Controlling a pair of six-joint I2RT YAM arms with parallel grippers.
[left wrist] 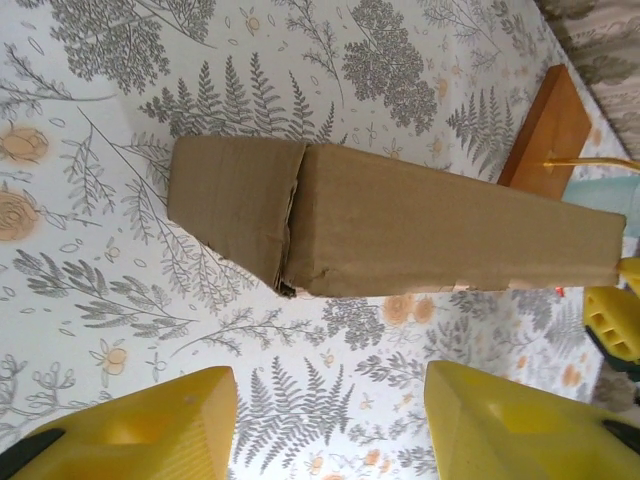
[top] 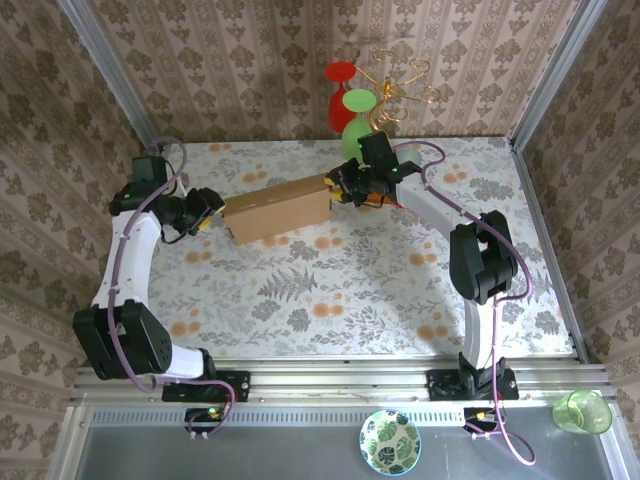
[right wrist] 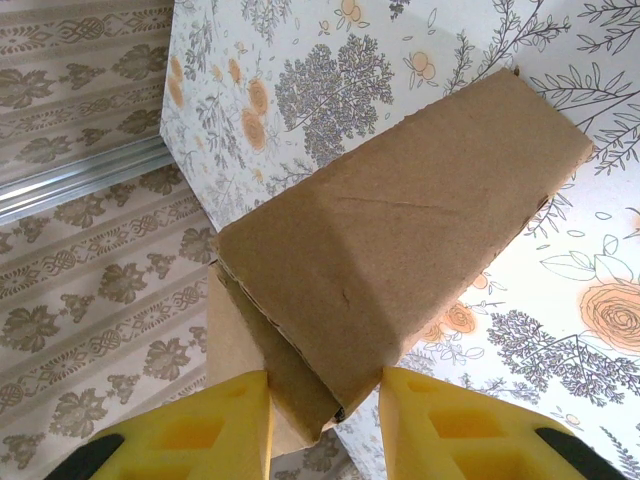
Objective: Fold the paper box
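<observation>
Resting pinched in right jaws, paper box (right wrist: 400,250); left jaws clear.

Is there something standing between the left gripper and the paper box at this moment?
Nothing visible does. In the left wrist view, bare table lies between the open left gripper and the near end of the paper box. The far end of the box sits between the fingers of the right gripper.
</observation>
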